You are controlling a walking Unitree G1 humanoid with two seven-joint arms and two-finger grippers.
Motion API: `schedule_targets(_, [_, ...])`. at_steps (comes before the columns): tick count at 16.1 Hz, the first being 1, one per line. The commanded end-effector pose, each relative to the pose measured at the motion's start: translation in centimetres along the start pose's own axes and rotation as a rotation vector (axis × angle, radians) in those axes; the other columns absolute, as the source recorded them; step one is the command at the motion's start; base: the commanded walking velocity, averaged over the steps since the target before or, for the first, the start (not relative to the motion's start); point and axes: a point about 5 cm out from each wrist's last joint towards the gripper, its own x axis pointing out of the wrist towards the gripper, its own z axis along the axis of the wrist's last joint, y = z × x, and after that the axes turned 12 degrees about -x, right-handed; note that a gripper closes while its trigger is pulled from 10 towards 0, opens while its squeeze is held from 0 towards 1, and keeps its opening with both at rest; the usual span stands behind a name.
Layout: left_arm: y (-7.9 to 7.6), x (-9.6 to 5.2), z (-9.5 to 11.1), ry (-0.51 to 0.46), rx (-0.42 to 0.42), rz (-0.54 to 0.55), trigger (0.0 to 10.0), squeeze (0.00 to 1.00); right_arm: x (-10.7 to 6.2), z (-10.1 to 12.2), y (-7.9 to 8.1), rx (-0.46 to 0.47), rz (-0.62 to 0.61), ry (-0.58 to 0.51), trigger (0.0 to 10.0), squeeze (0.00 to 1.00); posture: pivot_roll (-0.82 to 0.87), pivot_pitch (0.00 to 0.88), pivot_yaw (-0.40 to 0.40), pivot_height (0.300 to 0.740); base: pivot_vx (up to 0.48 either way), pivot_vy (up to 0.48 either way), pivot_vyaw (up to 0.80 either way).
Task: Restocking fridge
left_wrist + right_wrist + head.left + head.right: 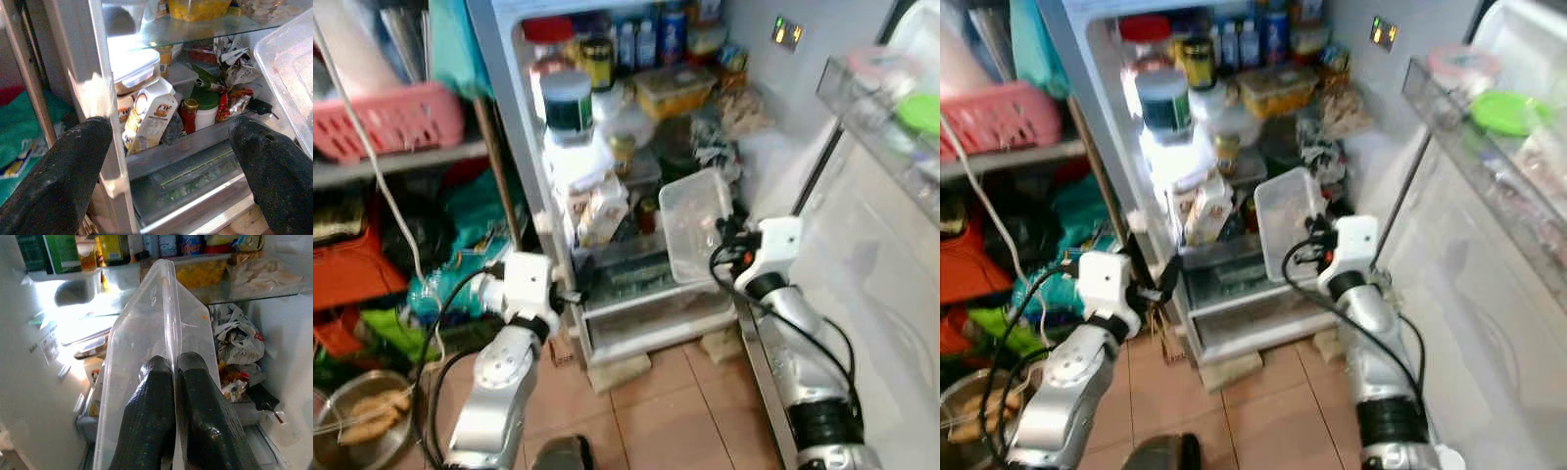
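The fridge [509, 127] stands open in front of me, its shelves crowded. My right gripper [173, 369] is shut on the rim of an empty clear plastic container [695, 223], held tilted in front of the middle shelves. Its two fingers [151, 401] pinch the wall edge-on. My left gripper [166, 161] is open with nothing between its fingers, held low by the fridge's left edge near the bottom drawer [636, 284]. A milk carton [149, 115] and small jars [190, 113] stand on the lower shelf.
The fridge door [881, 235] hangs open on the right, with lidded tubs on its rack. A shelf unit with a pink basket [391, 117] and bags stands on the left. A metal bowl with food [362, 421] sits on the tiled floor.
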Motion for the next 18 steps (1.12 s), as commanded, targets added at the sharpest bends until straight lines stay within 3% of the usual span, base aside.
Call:
schedule_targets(1, [0.0,-0.1,0.6,-0.012,0.000,-0.019,10.0,0.00,0.5,1.0,0.4,0.008,-0.008,-0.041,10.0,0.00,0.06,0.015,0.068,0.740,0.394,0.000,0.00])
schedule_targets(8, [0.4,-0.3,0.9,0.010,0.032,-0.035,10.0,0.00,2.4,2.3,2.1,0.077,-0.013,-0.083,10.0,0.00,0.08,0.019,0.101,0.740,0.406,0.000,0.00])
schedule_targets(12, [0.3,-0.2,0.9,0.017,0.037,-0.033,10.0,0.00,2.9,2.8,3.1,0.076,0.059,-0.107,10.0,0.00,0.08,0.019,0.094,0.740,0.351,0.000,0.15])
schedule_targets(18, [0.1,0.0,0.8,0.024,0.035,-0.023,10.0,0.00,3.5,3.0,3.6,0.073,0.105,-0.104,10.0,0.00,0.08,0.021,0.083,0.740,0.000,0.000,0.59])
